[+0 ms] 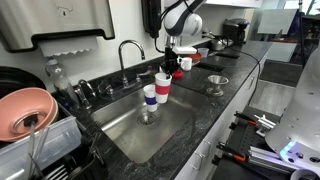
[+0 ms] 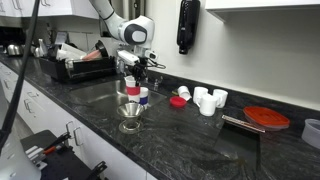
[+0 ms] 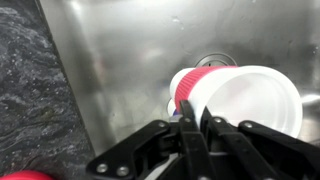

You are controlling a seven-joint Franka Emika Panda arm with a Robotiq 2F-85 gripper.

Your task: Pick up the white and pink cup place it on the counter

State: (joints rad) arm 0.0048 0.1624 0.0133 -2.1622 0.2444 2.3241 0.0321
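Observation:
My gripper (image 3: 195, 125) is shut on the wall of the white and pink cup (image 3: 235, 95). It holds the cup tilted over the steel sink (image 3: 120, 50), with the open mouth facing the wrist camera. In both exterior views the gripper (image 1: 167, 66) (image 2: 133, 76) hangs over the basin with the cup (image 1: 162, 86) (image 2: 132, 92) just below it. The blue-banded cup (image 1: 149, 96) (image 2: 144, 97) sits right beside it; I cannot tell whether they touch. The dark speckled counter (image 1: 240, 75) (image 2: 180, 140) surrounds the sink.
A faucet (image 1: 128, 52) stands behind the sink. A steel funnel-shaped strainer (image 1: 216, 84) (image 2: 130, 112) rests on the counter. A dish rack with a pink bowl (image 1: 25, 110) is beside the sink. White cups (image 2: 207, 100), a red lid (image 2: 179, 101) and the red lid of a food container lie further along.

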